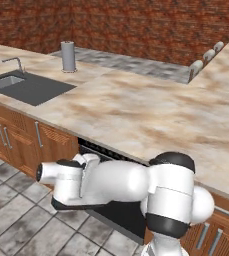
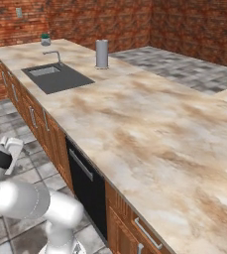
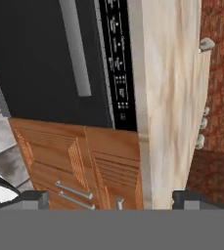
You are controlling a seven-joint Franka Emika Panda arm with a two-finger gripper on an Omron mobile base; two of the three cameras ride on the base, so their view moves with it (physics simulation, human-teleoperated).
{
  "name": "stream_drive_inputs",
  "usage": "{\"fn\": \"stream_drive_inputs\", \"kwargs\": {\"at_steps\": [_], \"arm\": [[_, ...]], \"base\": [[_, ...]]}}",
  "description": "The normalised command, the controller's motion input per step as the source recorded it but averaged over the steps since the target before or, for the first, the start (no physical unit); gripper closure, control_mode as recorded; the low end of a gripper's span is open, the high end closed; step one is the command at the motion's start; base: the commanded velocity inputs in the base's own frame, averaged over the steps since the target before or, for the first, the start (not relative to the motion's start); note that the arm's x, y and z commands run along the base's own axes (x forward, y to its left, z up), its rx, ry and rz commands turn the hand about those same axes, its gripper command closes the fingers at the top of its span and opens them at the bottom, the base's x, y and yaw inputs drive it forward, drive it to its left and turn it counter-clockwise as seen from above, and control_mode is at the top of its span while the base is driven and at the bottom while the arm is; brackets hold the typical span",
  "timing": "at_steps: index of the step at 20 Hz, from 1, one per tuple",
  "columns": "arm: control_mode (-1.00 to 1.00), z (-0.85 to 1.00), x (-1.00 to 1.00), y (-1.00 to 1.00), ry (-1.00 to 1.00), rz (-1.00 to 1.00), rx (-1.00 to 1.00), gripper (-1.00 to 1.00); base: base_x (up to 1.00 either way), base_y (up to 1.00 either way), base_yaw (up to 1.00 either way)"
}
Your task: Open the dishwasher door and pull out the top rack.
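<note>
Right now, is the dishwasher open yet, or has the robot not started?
Nothing is done yet. The dishwasher door sits shut, flush with the wooden cabinets, so the top rack is hidden behind it. In hand: the gripper points at the door, with its grey handle ahead and not touched; its jaws stand wide apart. Left to do: grab the handle, swing the door down, then pull out the rack.

The dishwasher door is being largely covered by the robot arm in the left base view; its grey bar handle is being cut off by the top edge of the hand view. The lettering on the control strip beside that handle is too small to be read. The gripper is being shown by its tips alone, but the jaws can be seen to be wide open.
</note>
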Motion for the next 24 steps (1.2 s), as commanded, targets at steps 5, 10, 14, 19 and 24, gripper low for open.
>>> {"fn": "stream_drive_inputs", "kwargs": {"at_steps": [5, 10, 14, 19, 24], "arm": [[-1.0, -0.18, 0.02, 0.0, 0.0, 0.0, -0.14, -1.0], [-1.0, -0.16, 0.1, 0.0, 0.0, 0.0, -0.12, -1.0], [-1.0, -0.18, 0.14, -0.03, 0.0, 0.0, -0.09, -1.0], [-1.0, -0.18, 0.17, -0.08, 0.0, 0.0, -0.06, -1.0], [-1.0, -0.21, 0.1, -0.12, 0.0, 0.0, -0.03, -1.0]], "base": [[0.0, 0.0, 0.0], [0.0, 0.0, 0.0], [0.0, 0.0, 0.0], [0.0, 0.0, 0.0], [0.0, 0.0, 0.0]]}}
